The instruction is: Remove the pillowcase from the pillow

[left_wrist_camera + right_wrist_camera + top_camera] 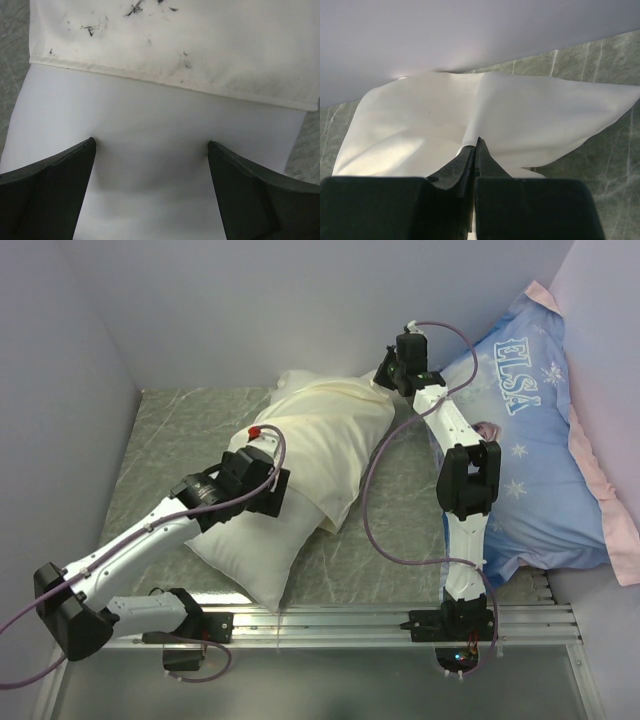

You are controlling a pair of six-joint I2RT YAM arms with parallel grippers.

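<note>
The cream pillowcase (335, 425) covers the far half of the white pillow (250, 560), whose near end sticks out bare towards the front. My left gripper (262, 490) is open and presses down on the bare pillow (150, 110) just short of the pillowcase's hem (175, 80); its fingers (60, 175) straddle the white surface and grip nothing. My right gripper (385, 380) is at the far end, shut on a pinch of the pillowcase (530, 115), which fans out from its fingertips (480, 145) near the back wall.
A large blue Elsa-printed pillow (530, 440) with a pink edge lies at the right, under and beside my right arm. Walls close in the left, the back and the right. A metal rail (400, 620) runs along the front of the marbled table (180, 430).
</note>
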